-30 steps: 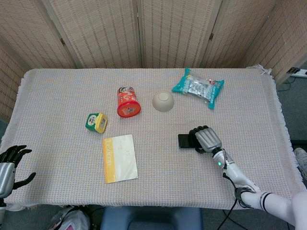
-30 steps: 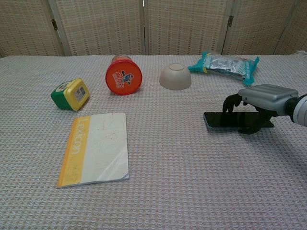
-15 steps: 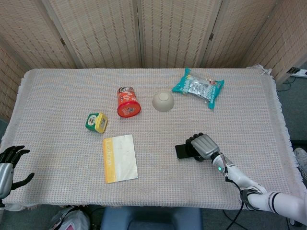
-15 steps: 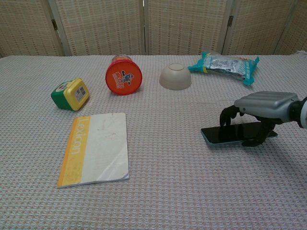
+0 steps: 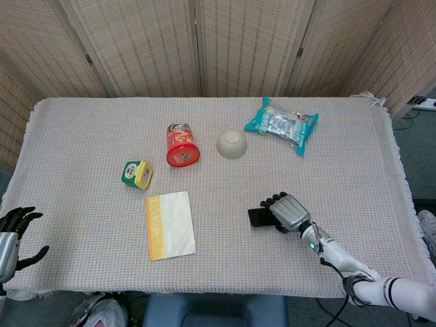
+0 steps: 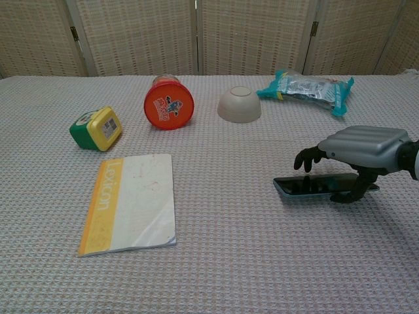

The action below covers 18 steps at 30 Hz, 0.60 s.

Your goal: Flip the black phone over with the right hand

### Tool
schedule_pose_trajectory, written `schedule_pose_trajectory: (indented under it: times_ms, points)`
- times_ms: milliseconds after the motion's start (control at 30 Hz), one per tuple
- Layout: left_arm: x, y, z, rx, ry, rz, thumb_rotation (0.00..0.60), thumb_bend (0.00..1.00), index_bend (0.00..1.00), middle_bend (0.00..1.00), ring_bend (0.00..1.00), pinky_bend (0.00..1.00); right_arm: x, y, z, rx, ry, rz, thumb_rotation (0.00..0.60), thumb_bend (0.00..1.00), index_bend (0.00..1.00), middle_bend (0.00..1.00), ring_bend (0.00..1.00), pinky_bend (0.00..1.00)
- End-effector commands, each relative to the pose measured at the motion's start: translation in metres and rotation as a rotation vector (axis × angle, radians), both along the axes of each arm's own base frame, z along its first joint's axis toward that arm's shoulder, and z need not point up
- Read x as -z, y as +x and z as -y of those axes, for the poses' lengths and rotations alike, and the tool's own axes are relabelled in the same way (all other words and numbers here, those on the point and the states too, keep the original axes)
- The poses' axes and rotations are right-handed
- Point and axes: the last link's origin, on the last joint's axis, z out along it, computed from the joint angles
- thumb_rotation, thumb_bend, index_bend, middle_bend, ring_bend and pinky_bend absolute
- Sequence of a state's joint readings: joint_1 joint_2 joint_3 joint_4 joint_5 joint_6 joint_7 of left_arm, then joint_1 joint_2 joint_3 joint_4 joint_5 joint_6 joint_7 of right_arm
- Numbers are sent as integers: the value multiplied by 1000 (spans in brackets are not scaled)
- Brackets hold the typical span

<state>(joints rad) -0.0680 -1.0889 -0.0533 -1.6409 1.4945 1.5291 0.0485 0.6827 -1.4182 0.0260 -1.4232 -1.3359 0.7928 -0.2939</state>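
— Black phone (image 6: pixel 314 186): where is it lying?
— On the cloth (image 5: pixel 88 136), right of the booklet (image 5: pixel 169 225); the right hand (image 6: pixel 357 149) is at it but not gripping it yet, upper fingers just above the screen.
— Left hand (image 5: pixel 12 235)?
— Hanging off-table, fingers spread, holding nothing.

Table under woven pale cloth (image 5: pixel 82 129). On it: notebook (image 5: pixel 169 225), green-yellow box (image 5: pixel 137 174), red can (image 5: pixel 182 145) lying sideways, upturned bowl (image 5: pixel 231 144), teal snack packet (image 5: pixel 282 125), black phone (image 6: pixel 302 187).
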Motion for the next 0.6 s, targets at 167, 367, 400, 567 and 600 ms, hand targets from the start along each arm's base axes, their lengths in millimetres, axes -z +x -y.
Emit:
schedule_pose_trajectory:
  times_ms: [167, 367, 400, 567, 600]
  points:
    - [0, 1, -1, 3, -1, 0, 600, 201, 280, 215, 163, 252, 1, 3, 3, -6, -16, 30, 600, 369, 205, 258, 237, 264]
    - [0, 1, -1, 2, 0, 0, 600, 201, 280, 215, 163, 252, 0, 4, 15, 20, -56, 65, 600, 470, 205, 293, 237, 264]
    - [0, 1, -1, 1, 0, 0, 600, 201, 280, 215, 163, 252, -1, 4, 18, 28, -65, 70, 600, 477, 208, 299, 237, 264]
    - [-1, 0, 0, -2, 1, -1, 600, 200, 279, 215, 163, 252, -6, 0, 32, 67, -102, 72, 600, 510, 221, 319, 237, 273]
    - [-1, 0, 0, -3, 1, -1, 600, 200, 279, 215, 163, 252, -7, -2, 34, 76, -108, 72, 600, 511, 221, 320, 237, 276]
